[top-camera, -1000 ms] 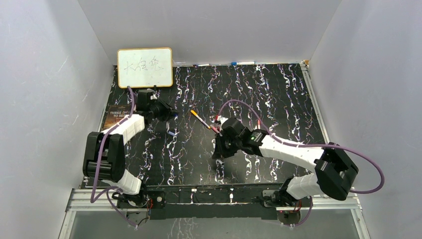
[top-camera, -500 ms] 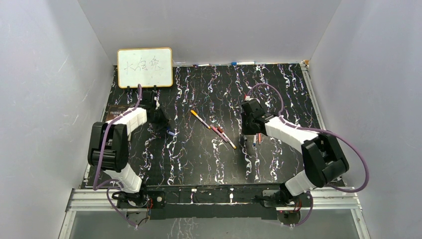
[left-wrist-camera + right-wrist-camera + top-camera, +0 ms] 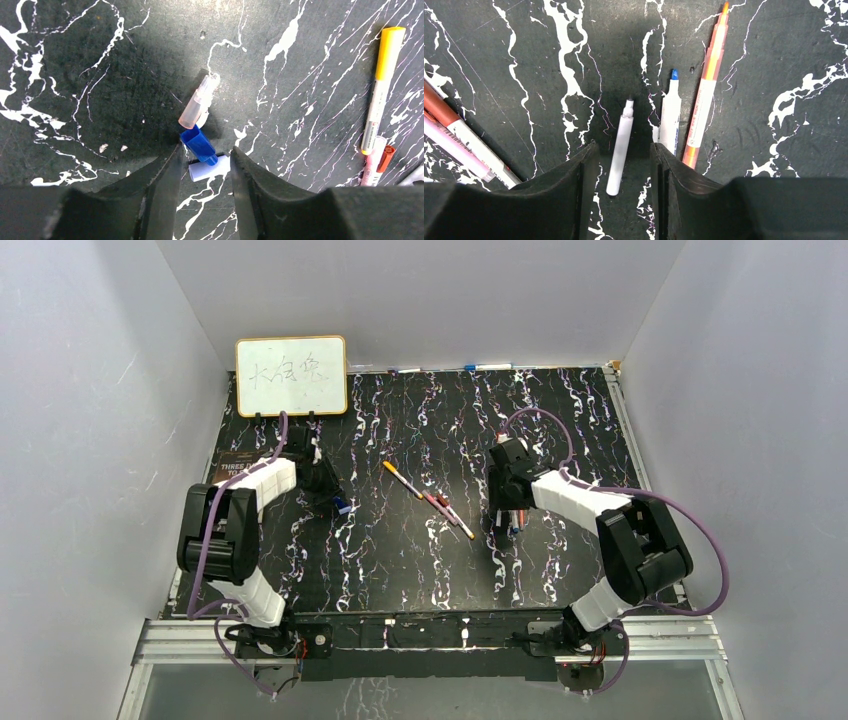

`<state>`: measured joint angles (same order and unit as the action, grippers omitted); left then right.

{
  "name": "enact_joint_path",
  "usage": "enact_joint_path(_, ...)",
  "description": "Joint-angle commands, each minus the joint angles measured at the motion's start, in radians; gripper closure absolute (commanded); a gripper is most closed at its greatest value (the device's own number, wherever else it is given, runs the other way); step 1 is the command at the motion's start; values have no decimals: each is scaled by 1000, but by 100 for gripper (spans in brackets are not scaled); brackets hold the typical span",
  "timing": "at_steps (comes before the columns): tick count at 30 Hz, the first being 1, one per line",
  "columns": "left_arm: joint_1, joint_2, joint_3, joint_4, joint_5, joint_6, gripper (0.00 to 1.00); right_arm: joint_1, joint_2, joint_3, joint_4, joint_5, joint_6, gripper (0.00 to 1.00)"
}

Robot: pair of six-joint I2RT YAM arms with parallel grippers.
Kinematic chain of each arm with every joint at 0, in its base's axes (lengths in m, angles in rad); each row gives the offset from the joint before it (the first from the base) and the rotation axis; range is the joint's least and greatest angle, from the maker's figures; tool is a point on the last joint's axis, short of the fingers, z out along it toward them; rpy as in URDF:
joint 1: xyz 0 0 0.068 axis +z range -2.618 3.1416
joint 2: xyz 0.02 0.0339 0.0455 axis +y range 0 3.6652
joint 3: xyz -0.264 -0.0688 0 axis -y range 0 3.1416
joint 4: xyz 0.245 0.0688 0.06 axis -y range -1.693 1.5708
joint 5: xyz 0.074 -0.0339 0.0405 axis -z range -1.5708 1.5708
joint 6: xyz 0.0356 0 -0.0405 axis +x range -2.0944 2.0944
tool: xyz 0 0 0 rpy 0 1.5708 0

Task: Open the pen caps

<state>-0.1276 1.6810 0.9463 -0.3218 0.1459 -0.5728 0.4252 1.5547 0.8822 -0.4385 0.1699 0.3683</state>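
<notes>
In the left wrist view, three loose pen caps lie on the black marbled table: a blue cap (image 3: 199, 145), a pale lavender cap (image 3: 209, 170) and a clear pinkish cap (image 3: 199, 101). My left gripper (image 3: 205, 154) stands open, low over them; the blue and lavender caps lie between its fingertips. My right gripper (image 3: 624, 150) is open too. A white uncapped pen (image 3: 620, 147) lies on the table between its jaws, free of both. Beside it lie a blue-tipped pen (image 3: 670, 120) and an orange pen (image 3: 706, 95), both uncapped.
A yellow-capped pen (image 3: 382, 85) and a red-capped pen (image 3: 385, 157) lie mid-table, between the arms (image 3: 402, 479). A whiteboard (image 3: 291, 375) stands at the back left, with a book (image 3: 226, 476) near the left edge. More pens lie along the back wall (image 3: 480, 367).
The right arm swung from mid-table to the right, lowered, and opened, leaving the white pen lying. The left gripper moved slightly nearer and opened over the caps.
</notes>
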Motion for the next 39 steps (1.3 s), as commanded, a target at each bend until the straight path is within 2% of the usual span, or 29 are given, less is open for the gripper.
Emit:
enact_joint_path(1, -1, -55, 32, -65, -17, 15, 59, -4, -41, 14, 22, 22, -22, 60)
enact_joint_path(6, -1, -126, 88, -132, -11, 13, 45, 7, -102, 62, -5, -38, -47, 59)
enact_joint_path(10, -1, -179, 125, -178, 8, 19, 31, 88, -84, 111, 1, -78, -88, 54)
enact_joint_path(12, -1, -204, 125, -192, 25, 25, 18, 135, -50, 131, 2, -77, -93, 54)
enact_joint_path(13, 0, -219, 121, -195, 32, 25, 4, 152, -40, 134, 7, -75, -96, 54)
enact_joint_path(14, -1, -238, 113, -198, 39, 27, 2, 169, -26, 139, 12, -81, -102, 55)
enact_joint_path(19, -1, -338, 52, -210, 76, 9, 2, 236, 44, 161, 24, -84, -134, 59)
enact_joint_path(25, -1, -457, 3, -214, 131, -19, 2, 301, 137, 206, -45, 90, -149, 62)
enact_joint_path(33, -2, -484, -39, -191, 179, -33, 2, 308, 207, 163, -33, 96, -151, 66)
enact_joint_path(35, -3, -487, -52, -181, 188, -35, 2, 310, 193, 122, -28, 61, -147, 70)
enact_joint_path(39, -3, -492, -60, -176, 190, -38, 2, 310, 110, 68, -56, 44, -104, 68)
